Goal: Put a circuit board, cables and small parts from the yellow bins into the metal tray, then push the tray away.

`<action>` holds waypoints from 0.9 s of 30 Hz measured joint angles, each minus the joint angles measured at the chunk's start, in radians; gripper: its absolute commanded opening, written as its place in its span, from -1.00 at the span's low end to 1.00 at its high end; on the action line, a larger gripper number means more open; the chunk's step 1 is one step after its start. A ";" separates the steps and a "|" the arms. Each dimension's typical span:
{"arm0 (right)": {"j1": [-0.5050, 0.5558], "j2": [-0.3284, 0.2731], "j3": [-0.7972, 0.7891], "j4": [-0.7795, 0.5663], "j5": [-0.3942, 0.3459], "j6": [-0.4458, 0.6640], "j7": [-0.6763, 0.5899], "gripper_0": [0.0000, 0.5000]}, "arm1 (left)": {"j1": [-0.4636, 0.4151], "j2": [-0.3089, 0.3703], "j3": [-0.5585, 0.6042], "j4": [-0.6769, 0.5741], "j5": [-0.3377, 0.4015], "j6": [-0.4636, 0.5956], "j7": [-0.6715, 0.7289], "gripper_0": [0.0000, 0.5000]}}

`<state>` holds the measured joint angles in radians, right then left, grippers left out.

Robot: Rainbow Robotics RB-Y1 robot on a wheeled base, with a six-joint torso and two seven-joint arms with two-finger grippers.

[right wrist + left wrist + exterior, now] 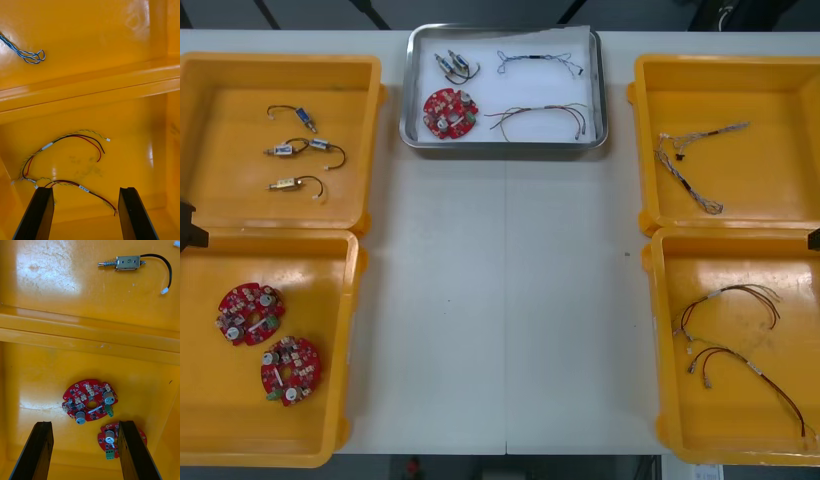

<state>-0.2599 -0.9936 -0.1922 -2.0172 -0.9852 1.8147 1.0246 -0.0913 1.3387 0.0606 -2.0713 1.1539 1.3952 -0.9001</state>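
Note:
The metal tray [505, 146] stands at the table's far middle, white inside, holding a round red circuit board [449, 111], small metal parts [455, 68], a blue and white cable [538, 62] and a red and yellow cable [540, 119]. My left gripper [84, 450] is open above the near left yellow bin [330, 430], with two red circuit boards [90, 401] past its fingers. My right gripper [87, 213] is open over the near right yellow bin [665, 420], above two red and yellow cables [67, 144].
The far left bin [365, 100] holds four small metal parts with black leads [305, 152]. The far right bin [650, 150] holds two twisted blue and white cables [690, 160]. Bare table lies between the bins in front of the tray.

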 measured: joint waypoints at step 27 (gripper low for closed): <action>0.003 0.141 0.000 0.041 0.093 -0.041 0.173 1.00 | 0.000 0.000 0.000 0.000 0.000 0.000 0.000 1.00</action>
<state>-0.2568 -0.8531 -0.1922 -1.9761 -0.8920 1.7732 1.1971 -0.0913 1.3387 0.0606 -2.0713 1.1538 1.3952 -0.9001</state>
